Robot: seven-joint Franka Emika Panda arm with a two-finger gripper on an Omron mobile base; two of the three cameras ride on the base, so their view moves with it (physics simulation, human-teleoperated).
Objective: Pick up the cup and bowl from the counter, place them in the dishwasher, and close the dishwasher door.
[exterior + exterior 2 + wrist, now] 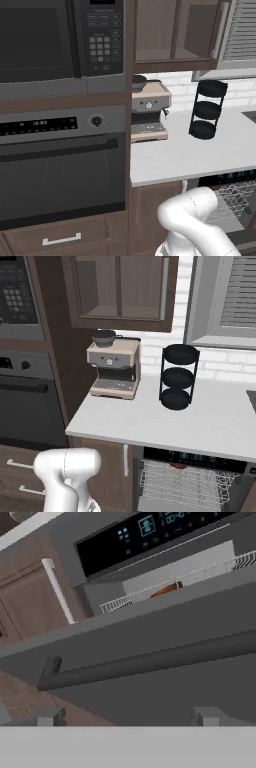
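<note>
The dishwasher (pixel 192 458) stands open under the counter (pixel 210 421), with its grey wire rack (pixel 185 486) pulled out. Up close in the hand view, the dark grey dishwasher door (pixel 165 622) rises partly tilted, its bar handle (pixel 150 659) running across it. Behind the door's top edge are the wire rack (pixel 120 602) and a reddish-brown sliver, apparently the bowl (pixel 165 589). The dark control strip (pixel 150 532) runs above. My gripper (pixel 127 717) is open just below the handle, with nothing between its fingertips. The cup is hidden.
A coffee machine (pixel 114 367) and a black three-tier round rack (pixel 179 376) stand at the back of the counter. The black oven (pixel 60 170) and microwave (pixel 50 40) fill the wall to the left. A brown cabinet with a white handle (pixel 57 589) flanks the dishwasher.
</note>
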